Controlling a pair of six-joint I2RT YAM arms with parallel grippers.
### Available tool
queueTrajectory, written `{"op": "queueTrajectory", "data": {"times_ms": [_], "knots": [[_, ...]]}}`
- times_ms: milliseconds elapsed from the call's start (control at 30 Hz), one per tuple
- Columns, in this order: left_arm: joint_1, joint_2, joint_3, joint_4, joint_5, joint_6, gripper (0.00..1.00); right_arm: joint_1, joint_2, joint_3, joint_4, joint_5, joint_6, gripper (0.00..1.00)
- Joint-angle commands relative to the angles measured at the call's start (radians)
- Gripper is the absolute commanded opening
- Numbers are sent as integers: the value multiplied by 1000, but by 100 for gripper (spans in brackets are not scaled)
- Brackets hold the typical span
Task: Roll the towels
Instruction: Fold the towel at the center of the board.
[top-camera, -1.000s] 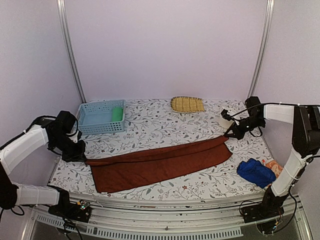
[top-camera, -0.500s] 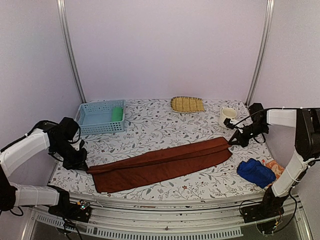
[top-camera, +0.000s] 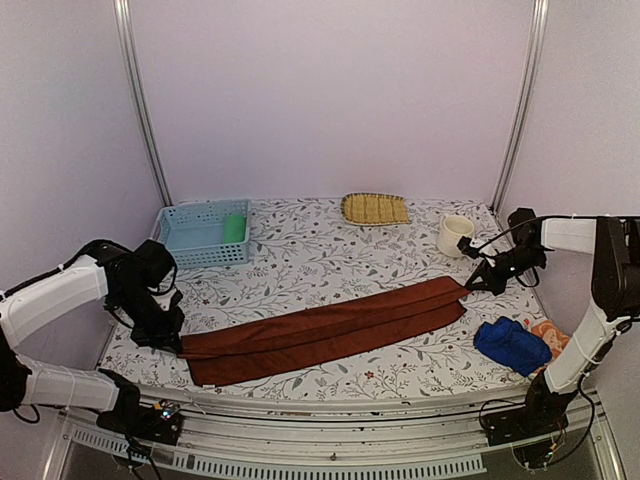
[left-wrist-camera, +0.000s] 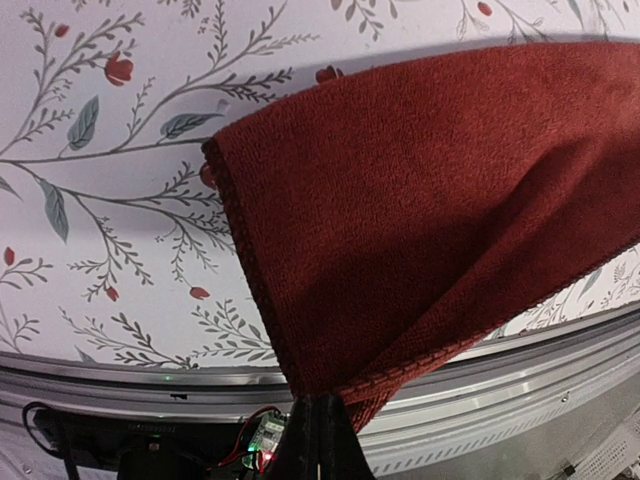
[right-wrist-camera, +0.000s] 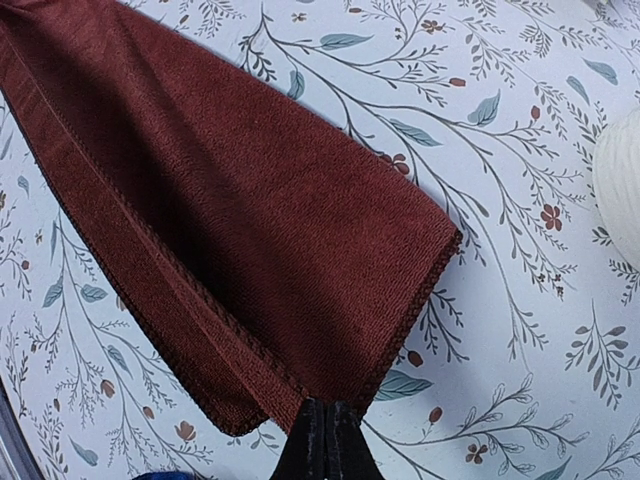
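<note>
A long dark reddish-brown towel (top-camera: 325, 332) lies folded lengthwise across the table. My left gripper (top-camera: 177, 343) is shut on its left end, pinching the corner of the reddish-brown towel (left-wrist-camera: 420, 230) between black fingers (left-wrist-camera: 320, 440). My right gripper (top-camera: 468, 285) is shut on the right end, where the reddish-brown towel (right-wrist-camera: 240, 230) runs into the closed fingertips (right-wrist-camera: 325, 440). A rolled green towel (top-camera: 234, 227) stands in the pale blue basket (top-camera: 190, 245). A crumpled royal blue towel (top-camera: 511, 345) lies at the right edge, with an orange towel (top-camera: 548, 333) peeking out behind it.
A yellow woven straw tray (top-camera: 374, 208) sits at the back centre. A white cup (top-camera: 455, 234) stands just behind the right gripper. The table's metal front rail (left-wrist-camera: 520, 380) runs close below the left gripper.
Both grippers have carried the towel's upper fold toward the near edge, laying it over the lower layer so the towel is now narrower. Both grips stayed shut.
</note>
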Motion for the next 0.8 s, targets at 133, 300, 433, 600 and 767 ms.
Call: {"op": "queueTrajectory", "data": {"times_ms": [133, 300, 433, 600, 767], "knots": [[-19, 37, 23, -50, 19, 23, 0, -7, 2, 4, -51, -44, -70, 3], [-23, 20, 25, -55, 18, 25, 0, -7, -6, -30, -60, -32, -113, 4], [-30, 2, 39, -77, 34, 46, 5, -24, -41, -91, -70, 18, -190, 10], [-39, -93, 58, -134, 49, 42, 21, -66, -178, -201, -93, 44, -294, 31], [-38, -115, 114, -126, 41, 41, 29, -67, -224, -133, -138, 6, -296, 32]]}}
